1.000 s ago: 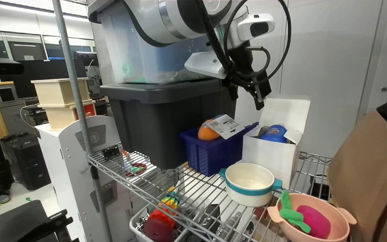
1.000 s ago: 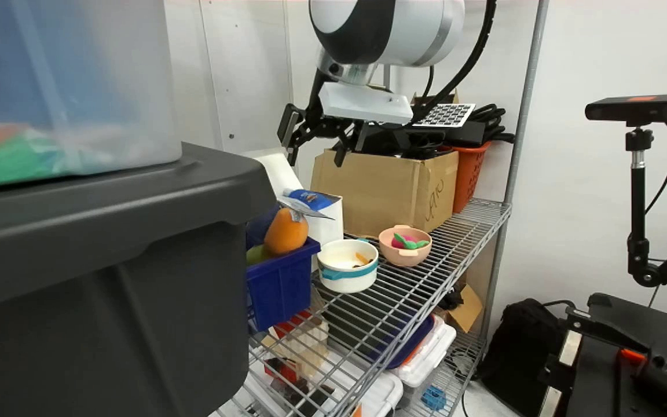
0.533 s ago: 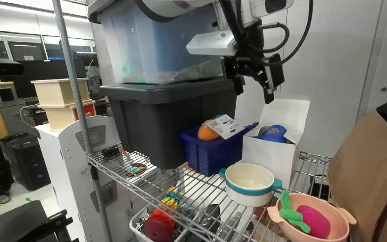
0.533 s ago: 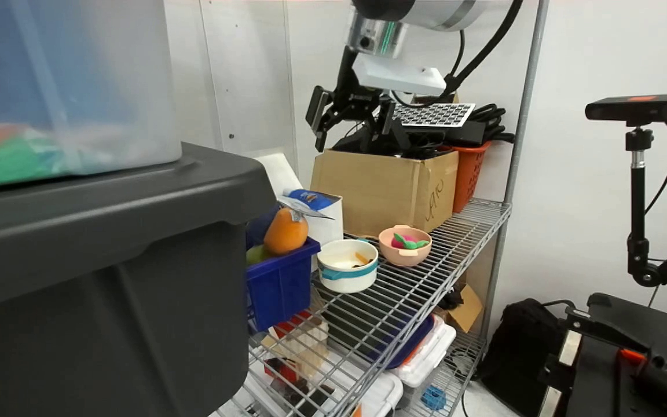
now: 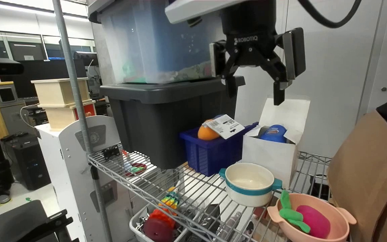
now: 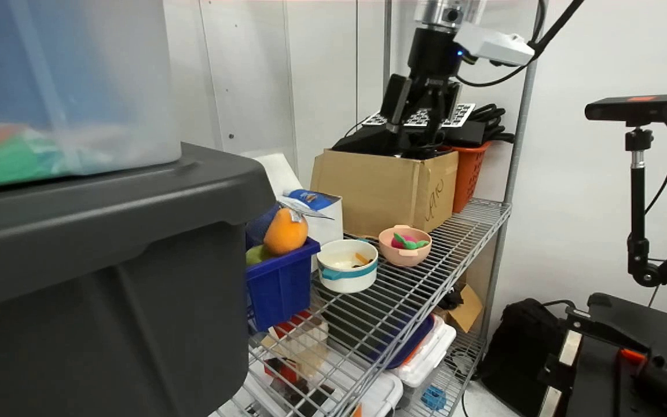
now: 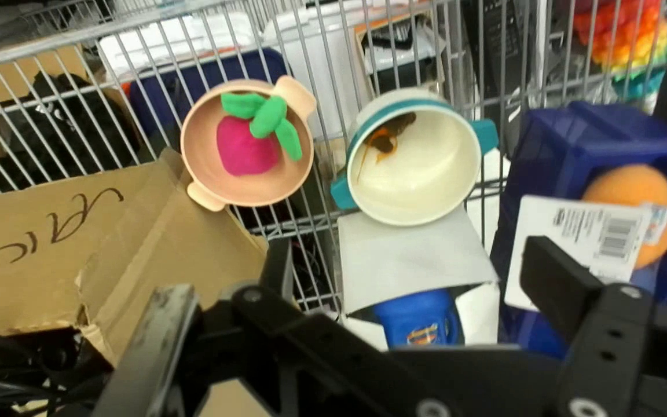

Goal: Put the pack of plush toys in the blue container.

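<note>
The pack of plush toys, an orange rounded bundle [image 5: 208,133] with a white card tag, sits inside the blue container [image 5: 213,157]. The tag sticks out over the rim. The orange bundle also shows in an exterior view [image 6: 286,233] with a yellow-green part beside it, and at the right of the wrist view [image 7: 634,185]. The blue container stands on the wire shelf beside the dark grey tote. My gripper [image 5: 255,91] is open and empty, high above the shelf, apart from the pack. In the wrist view its open fingers spread over a white box.
The white box [image 5: 269,158] with a blue cup in it stands right beside the container. A cream and teal pot [image 5: 250,191] and a pink bowl [image 5: 343,223] stand in front. A dark grey tote [image 5: 160,127] and a cardboard box [image 6: 368,188] flank the shelf.
My open gripper has moved away from above the blue container, toward the cardboard box's side, and now points more straight down. The pack and the container have not moved.
</note>
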`<state>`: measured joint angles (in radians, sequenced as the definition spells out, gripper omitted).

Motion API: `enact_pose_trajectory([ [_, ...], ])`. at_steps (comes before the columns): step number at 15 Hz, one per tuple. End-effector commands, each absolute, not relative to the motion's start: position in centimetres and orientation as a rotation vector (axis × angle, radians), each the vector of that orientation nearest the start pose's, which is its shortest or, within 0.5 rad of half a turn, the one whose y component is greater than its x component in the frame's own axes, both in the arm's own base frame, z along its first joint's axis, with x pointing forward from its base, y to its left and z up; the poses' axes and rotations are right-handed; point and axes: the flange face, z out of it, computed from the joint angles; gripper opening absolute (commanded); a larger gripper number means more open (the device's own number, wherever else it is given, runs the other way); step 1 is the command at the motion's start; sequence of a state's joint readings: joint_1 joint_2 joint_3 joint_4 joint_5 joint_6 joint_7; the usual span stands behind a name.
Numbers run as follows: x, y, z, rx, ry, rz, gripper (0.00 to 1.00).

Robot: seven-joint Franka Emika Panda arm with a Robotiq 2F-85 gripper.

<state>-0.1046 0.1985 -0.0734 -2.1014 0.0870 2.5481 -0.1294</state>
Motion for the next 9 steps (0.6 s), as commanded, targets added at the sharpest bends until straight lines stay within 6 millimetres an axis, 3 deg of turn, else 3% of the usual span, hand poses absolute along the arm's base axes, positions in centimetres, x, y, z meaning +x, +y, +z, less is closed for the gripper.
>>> enact_pose_trajectory([
  [1, 52.3, -8.9, 35.1, -3.102, -0.048, -0.298, 1.00],
  [6, 45.3, -4.7, 34.4, -3.043, -0.316, -0.227, 1.00],
  [9, 41.5, -1.4, 35.3, -2.977, -0.438, -0.200, 1.00],
])
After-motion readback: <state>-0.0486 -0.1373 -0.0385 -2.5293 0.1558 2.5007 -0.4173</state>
